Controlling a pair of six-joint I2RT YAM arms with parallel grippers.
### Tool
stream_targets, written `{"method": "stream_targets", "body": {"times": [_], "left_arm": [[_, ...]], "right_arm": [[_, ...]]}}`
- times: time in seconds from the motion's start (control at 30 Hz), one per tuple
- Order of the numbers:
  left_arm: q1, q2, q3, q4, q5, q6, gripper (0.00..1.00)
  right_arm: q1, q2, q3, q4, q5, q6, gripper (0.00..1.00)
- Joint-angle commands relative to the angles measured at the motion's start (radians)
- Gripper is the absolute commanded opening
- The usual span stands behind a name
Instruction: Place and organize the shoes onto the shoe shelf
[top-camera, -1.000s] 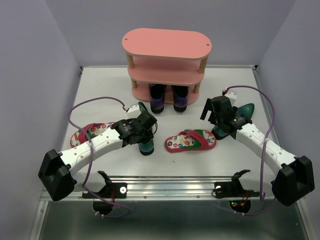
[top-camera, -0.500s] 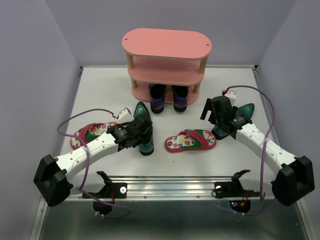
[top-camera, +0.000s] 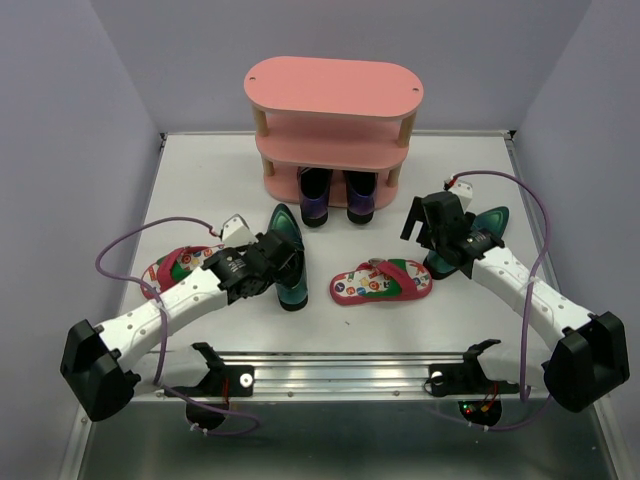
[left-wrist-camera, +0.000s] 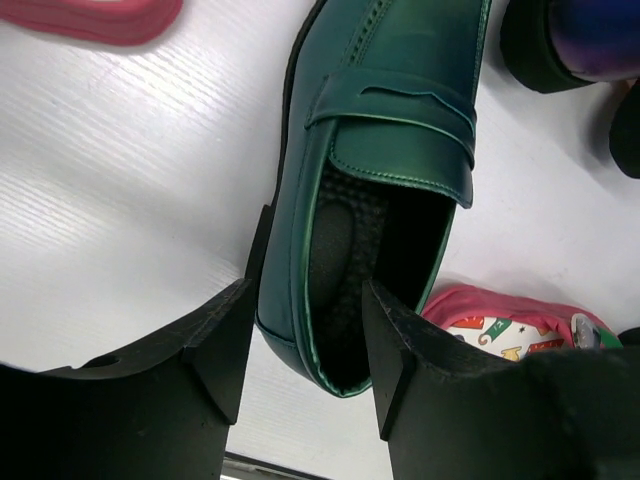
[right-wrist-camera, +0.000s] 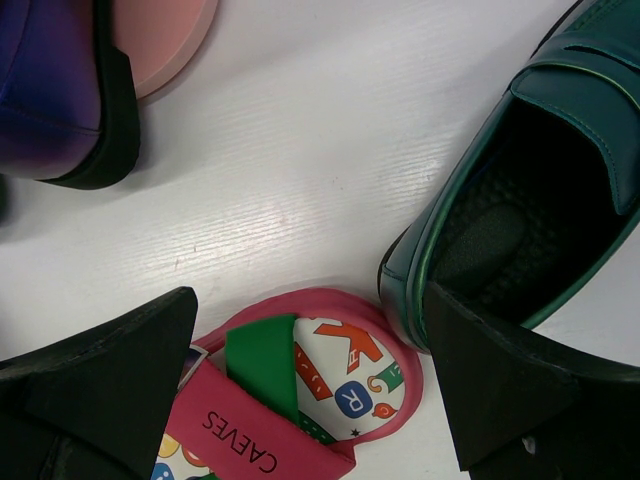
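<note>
The pink three-tier shoe shelf (top-camera: 333, 88) stands at the back. Two purple loafers (top-camera: 314, 196) sit on its bottom tier. A dark-green loafer (top-camera: 284, 240) lies left of centre; in the left wrist view (left-wrist-camera: 385, 150) its heel lies between the fingers (left-wrist-camera: 215, 350) of my open left gripper (top-camera: 278, 272), which do not clamp it. A red flip-flop (top-camera: 380, 282) lies in the middle and another (top-camera: 182, 266) at the left. My right gripper (top-camera: 425, 235) is open wide above the middle flip-flop's end (right-wrist-camera: 320, 390), beside the second green loafer (top-camera: 484, 228).
The right wrist view shows a purple loafer (right-wrist-camera: 55, 90) and the edge of the shelf's bottom board (right-wrist-camera: 160, 30) at the top left. Purple cables (top-camera: 535, 240) loop over the table on both sides. A metal rail (top-camera: 340, 368) runs along the near edge.
My left arm has swung left and drawn back along the green loafer, so more of the shoe's toe shows. The right arm and the shoes have not moved.
</note>
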Motion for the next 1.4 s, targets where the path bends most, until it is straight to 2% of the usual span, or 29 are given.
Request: {"method": "stream_targets", "body": {"times": [0.0, 0.13, 0.3, 0.5, 0.63, 0.7, 0.77, 0.8, 0.9, 1.13, 1.27, 1.37], "left_arm": [[0.005, -0.009, 0.062, -0.103, -0.091, 0.016, 0.58], [0.006, 0.021, 0.045, -0.097, -0.050, 0.019, 0.59], [0.012, 0.052, -0.010, -0.011, 0.050, 0.049, 0.70], [0.015, 0.121, -0.047, 0.090, 0.128, 0.095, 0.69], [0.018, 0.168, -0.046, 0.086, 0.147, 0.101, 0.58], [0.018, 0.176, -0.035, 0.052, 0.141, 0.092, 0.40], [0.018, 0.167, -0.009, 0.012, 0.119, 0.082, 0.28], [0.018, 0.147, 0.003, -0.035, 0.090, 0.077, 0.14], [0.018, 0.101, 0.064, -0.155, 0.030, 0.048, 0.00], [0.023, 0.038, 0.183, -0.390, -0.013, 0.006, 0.00], [0.029, -0.023, 0.180, -0.388, 0.027, 0.034, 0.00], [0.031, -0.045, 0.216, -0.387, 0.006, 0.045, 0.00]], "right_arm": [[0.005, -0.011, 0.014, 0.042, 0.004, -0.007, 1.00], [0.005, -0.005, 0.018, 0.042, 0.000, -0.005, 1.00], [0.005, 0.000, 0.021, 0.045, -0.005, -0.007, 1.00], [0.005, -0.003, 0.020, 0.045, -0.002, -0.010, 1.00], [0.005, -0.006, 0.017, 0.043, 0.001, -0.011, 1.00], [0.005, -0.006, 0.015, 0.043, 0.003, -0.010, 1.00], [0.005, -0.009, 0.014, 0.043, 0.003, -0.013, 1.00], [0.005, -0.009, 0.014, 0.043, 0.004, -0.011, 1.00], [0.005, -0.008, 0.012, 0.043, 0.004, -0.013, 1.00], [0.005, 0.003, 0.015, 0.054, -0.010, -0.011, 1.00], [0.005, 0.009, 0.017, 0.059, -0.013, -0.013, 1.00], [0.005, 0.009, 0.017, 0.062, -0.014, -0.013, 1.00]]}}
